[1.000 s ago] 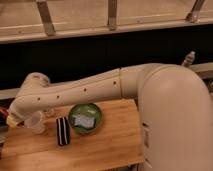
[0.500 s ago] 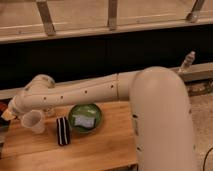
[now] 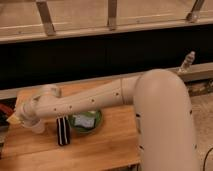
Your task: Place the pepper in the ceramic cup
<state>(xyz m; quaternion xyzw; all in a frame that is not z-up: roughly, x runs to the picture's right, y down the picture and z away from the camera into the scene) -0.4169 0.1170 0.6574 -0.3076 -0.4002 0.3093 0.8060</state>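
Note:
The white ceramic cup (image 3: 38,128) stands on the wooden table (image 3: 110,145) at the left, and the arm's wrist hides its upper part. My gripper (image 3: 15,120) is at the far left, just left of the cup and well above the table's edge. A small dark red shape (image 3: 4,108) shows at the left edge, just above the gripper. I cannot tell whether it is the pepper or whether it is held.
A black ribbed bar (image 3: 62,131) lies right of the cup. A green plate (image 3: 85,121) with a pale item on it sits beyond it. A small bottle (image 3: 187,62) stands on the ledge at the right. My arm spans the table's back.
The wrist and forearm have dropped lower over the left of the table, and now cover the cup's top. The gripper has moved slightly down and right, toward the cup.

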